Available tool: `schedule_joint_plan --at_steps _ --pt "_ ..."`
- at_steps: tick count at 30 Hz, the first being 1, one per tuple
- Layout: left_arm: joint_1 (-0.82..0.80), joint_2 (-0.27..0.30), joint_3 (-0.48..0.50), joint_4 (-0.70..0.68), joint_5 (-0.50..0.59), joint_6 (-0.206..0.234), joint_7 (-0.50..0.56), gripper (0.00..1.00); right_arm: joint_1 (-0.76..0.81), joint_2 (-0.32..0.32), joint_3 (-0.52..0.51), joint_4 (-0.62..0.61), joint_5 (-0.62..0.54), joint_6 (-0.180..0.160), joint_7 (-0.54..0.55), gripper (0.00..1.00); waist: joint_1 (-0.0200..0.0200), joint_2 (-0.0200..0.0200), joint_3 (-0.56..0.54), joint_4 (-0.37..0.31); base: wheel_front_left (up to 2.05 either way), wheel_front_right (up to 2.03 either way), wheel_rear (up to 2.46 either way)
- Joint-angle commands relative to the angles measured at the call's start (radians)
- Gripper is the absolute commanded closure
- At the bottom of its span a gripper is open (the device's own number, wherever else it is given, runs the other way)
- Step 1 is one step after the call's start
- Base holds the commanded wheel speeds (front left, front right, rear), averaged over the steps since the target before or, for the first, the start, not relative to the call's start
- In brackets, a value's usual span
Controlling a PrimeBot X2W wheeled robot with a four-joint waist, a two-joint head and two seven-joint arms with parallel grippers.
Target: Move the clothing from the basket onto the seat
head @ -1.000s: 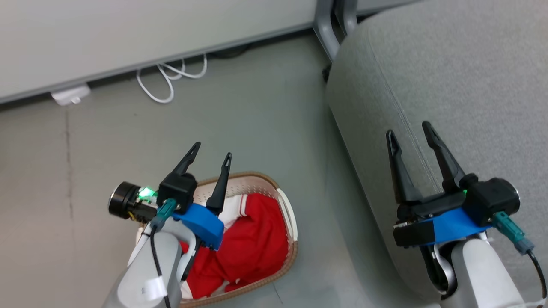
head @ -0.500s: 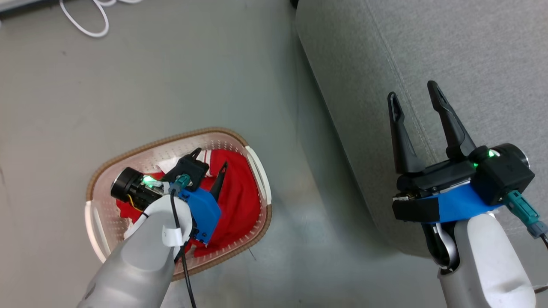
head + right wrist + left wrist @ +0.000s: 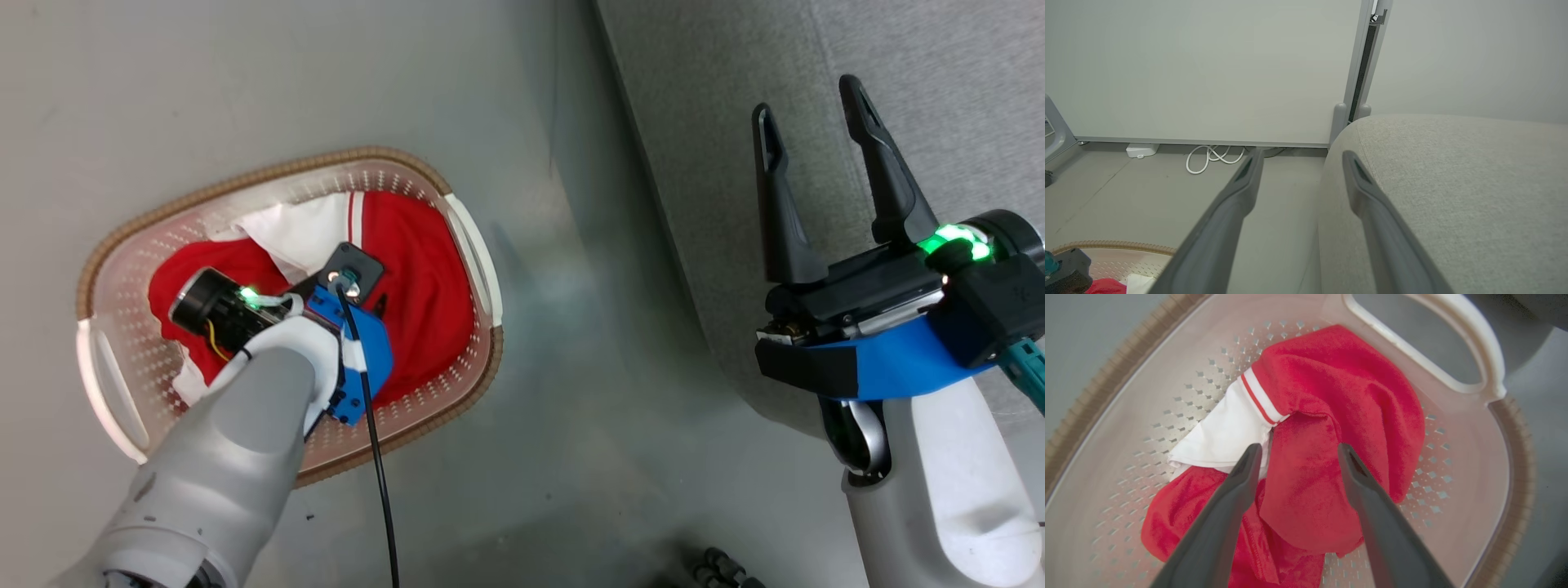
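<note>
Downward, left jaws spread over red-and-white clothing (image 3: 1331, 396), inside cream basket (image 3: 1147, 375)

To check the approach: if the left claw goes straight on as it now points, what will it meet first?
The open left claw points down into the basket and would first meet the red fold of the clothing; how far off it is, I cannot judge.
</note>
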Motion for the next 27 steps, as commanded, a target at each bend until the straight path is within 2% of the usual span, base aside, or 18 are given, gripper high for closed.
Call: schedule_joint_plan --at_steps 1,6,13,14,27 --pt "-0.032 0.014 -0.015 0.008 -0.011 0.000 0.026 0.00 -0.024 -0.002 0.000 -0.014 -0.008 0.000 -0.003 0.00 -0.0001 0.0000 0.056 -0.006 0.00 0.00 0.00" --pt "-0.081 0.037 -0.054 0.020 -0.042 0.000 0.094 0.00 -0.033 -0.002 -0.003 -0.048 -0.010 0.000 -0.003 0.00 -0.0001 0.0000 0.122 -0.009 0.00 0.00 0.00" --pt "-0.127 0.054 -0.055 0.027 -0.126 0.000 0.180 0.00 -0.039 -0.002 -0.005 -0.077 -0.016 0.000 -0.003 0.00 -0.0001 0.0000 0.190 -0.011 0.00 0.00 0.00" --pt "-0.137 0.056 -0.065 0.027 -0.147 0.000 0.216 0.00 -0.040 -0.002 -0.004 -0.085 -0.016 0.000 -0.003 0.00 -0.0001 0.0000 0.208 -0.011 0.00 0.00 0.00" --pt "-0.169 0.059 -0.158 -0.033 -0.271 0.000 0.355 0.00 -0.045 -0.002 -0.005 -0.123 -0.019 0.000 -0.003 0.00 -0.0001 0.0000 0.270 -0.007 0.00 0.00 0.00"
